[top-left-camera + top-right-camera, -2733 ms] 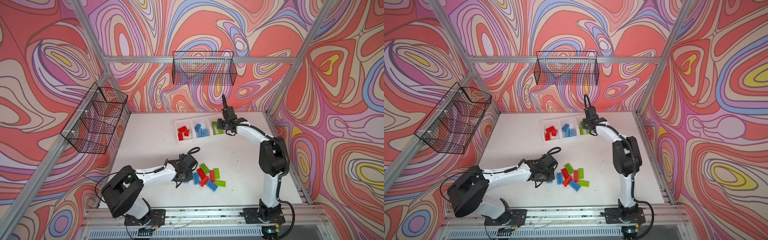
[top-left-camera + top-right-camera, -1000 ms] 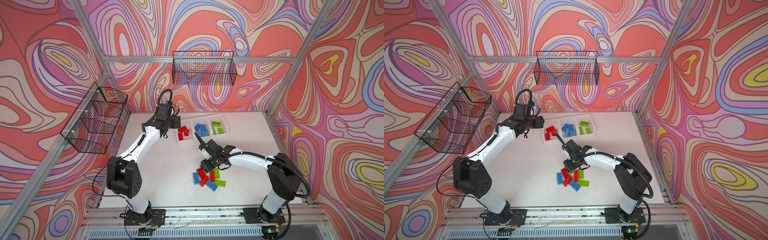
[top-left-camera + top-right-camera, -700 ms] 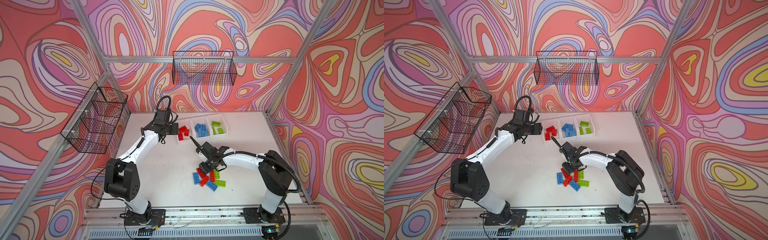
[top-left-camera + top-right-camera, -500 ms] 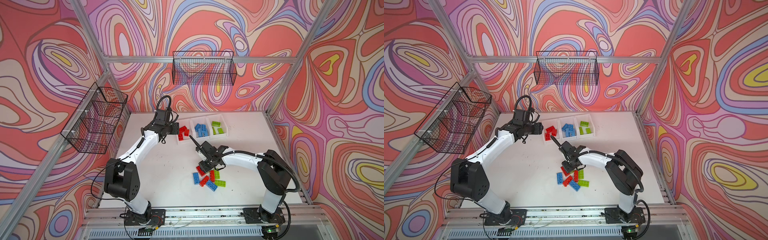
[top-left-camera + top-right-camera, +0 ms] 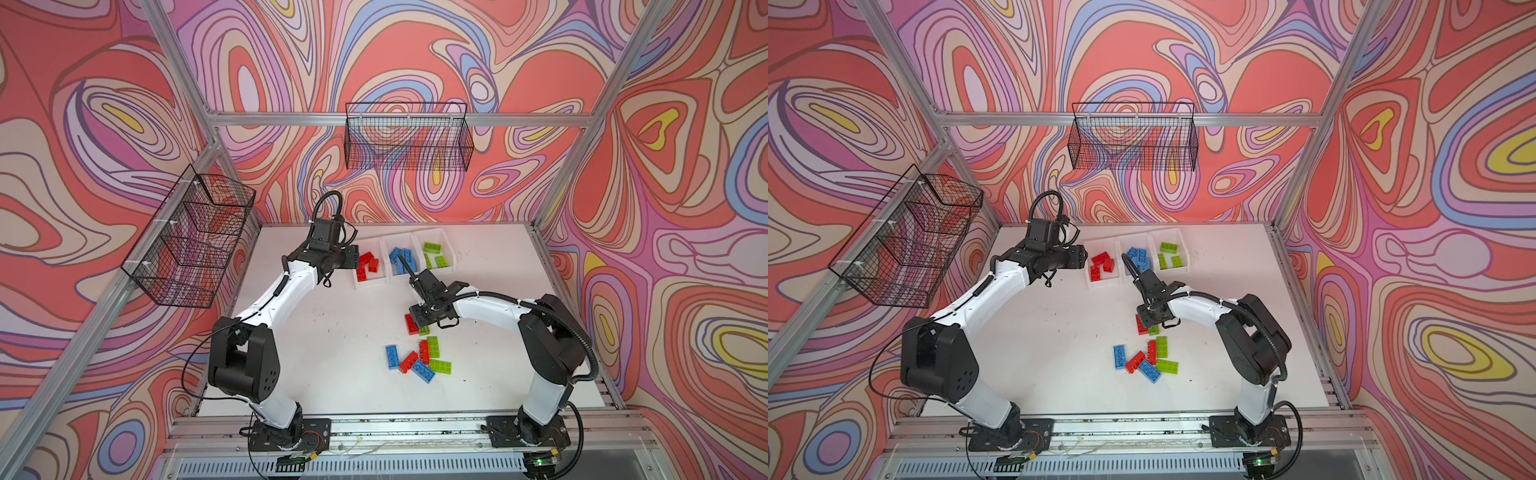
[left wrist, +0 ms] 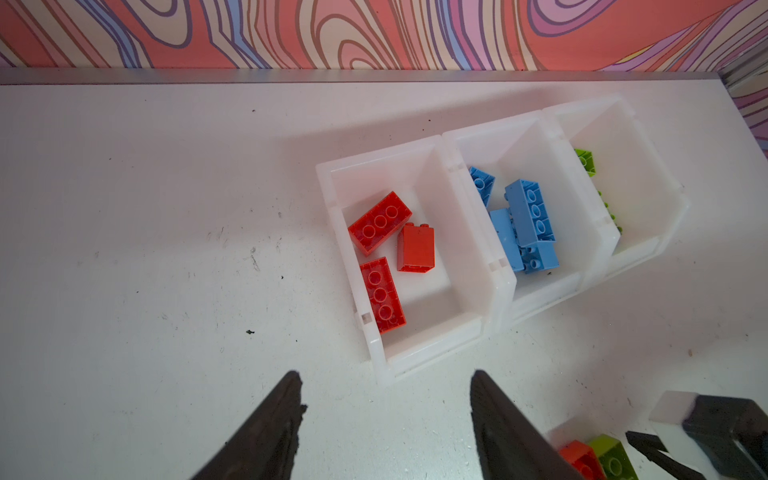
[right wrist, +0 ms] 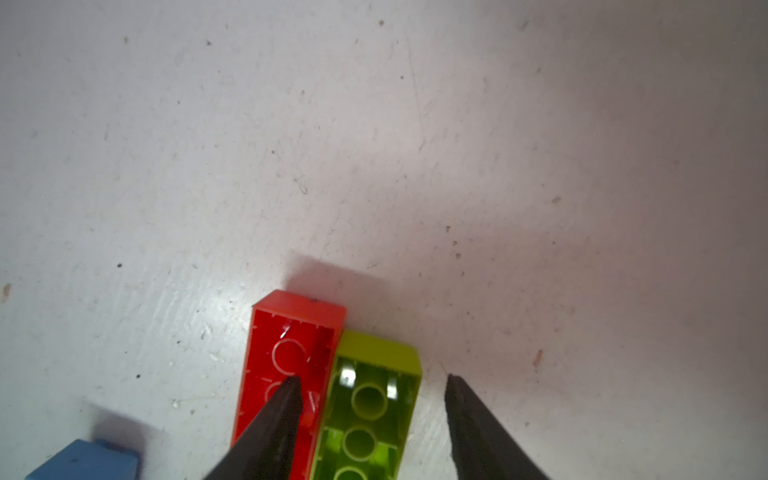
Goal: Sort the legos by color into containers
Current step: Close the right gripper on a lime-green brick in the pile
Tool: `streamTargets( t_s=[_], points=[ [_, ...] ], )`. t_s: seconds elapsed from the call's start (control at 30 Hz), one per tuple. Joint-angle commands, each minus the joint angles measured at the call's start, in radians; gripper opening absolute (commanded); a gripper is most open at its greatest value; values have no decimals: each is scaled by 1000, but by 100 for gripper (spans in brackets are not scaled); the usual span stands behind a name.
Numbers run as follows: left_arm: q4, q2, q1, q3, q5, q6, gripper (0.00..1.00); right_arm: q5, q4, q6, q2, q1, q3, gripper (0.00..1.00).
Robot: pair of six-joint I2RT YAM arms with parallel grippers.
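Observation:
Three joined white containers stand at the back: one (image 5: 370, 284) holds red legos (image 6: 380, 222), the middle one (image 5: 401, 272) blue legos (image 6: 530, 220), the last (image 5: 448, 249) green ones (image 5: 432, 248). My left gripper (image 6: 382, 378) is open and empty above the table, just short of the red container (image 6: 415, 357). My right gripper (image 7: 372, 379) is open and points down at a green lego (image 7: 365, 399) lying against a red lego (image 7: 286, 345). One finger is over the red one, the other stands clear of the green one's far side. Several more legos (image 5: 419, 361) lie loose nearer the front.
Black wire baskets hang on the back wall (image 5: 409, 143) and the left wall (image 5: 189, 241). Aluminium frame posts stand at the table's corners. In the left wrist view the right arm's wrist (image 6: 727, 432) shows beside the red and green pair (image 6: 598, 457).
The left gripper has risen and moved from the loose pile toward the red container. The right gripper has settled lower over the red and green pair at the pile's far edge.

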Motion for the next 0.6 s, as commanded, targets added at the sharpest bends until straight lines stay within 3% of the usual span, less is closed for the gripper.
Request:
streamTargets(
  t_s=[0.0, 0.3, 0.57],
  points=[
    [15, -12, 5, -8, 11, -7, 67, -13, 16, 20, -44, 3, -23, 62],
    [16, -9, 5, -11, 22, -10, 67, -29, 17, 38, -143, -31, -108, 58],
    [18, -9, 5, -11, 23, -12, 66, -12, 21, 36, -102, -31, -114, 51]
  ],
)
